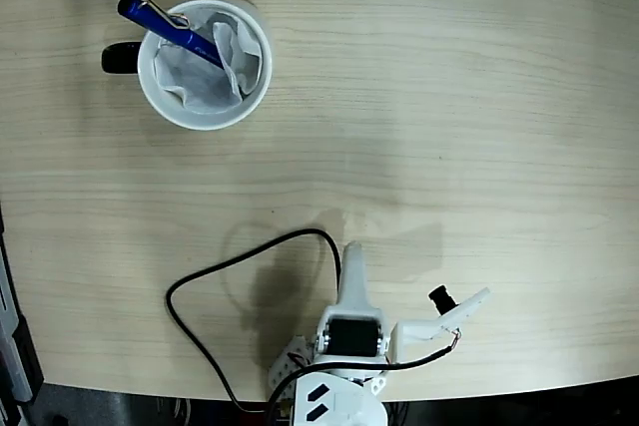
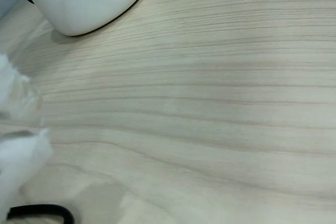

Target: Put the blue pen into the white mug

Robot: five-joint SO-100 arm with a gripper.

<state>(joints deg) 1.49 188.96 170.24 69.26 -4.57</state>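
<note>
Pale wood-grain table [image 1: 449,127] fills both views. My white arm [image 1: 351,336] sits folded at the near edge, well apart from the white mug [image 1: 204,65] at far left. Black cable [image 1: 215,276] loops beside the arm. I cannot tell the gripper [image 1: 454,308] opening. Blue pen [image 1: 165,29] stands tilted inside the mug, resting on crumpled tissue [image 1: 215,72].

The white arm [image 1: 344,346] sits folded low at the bottom edge of the fixed view, its gripper [image 1: 351,258] pointing up the picture (jaw gap unclear), holding nothing.
</note>
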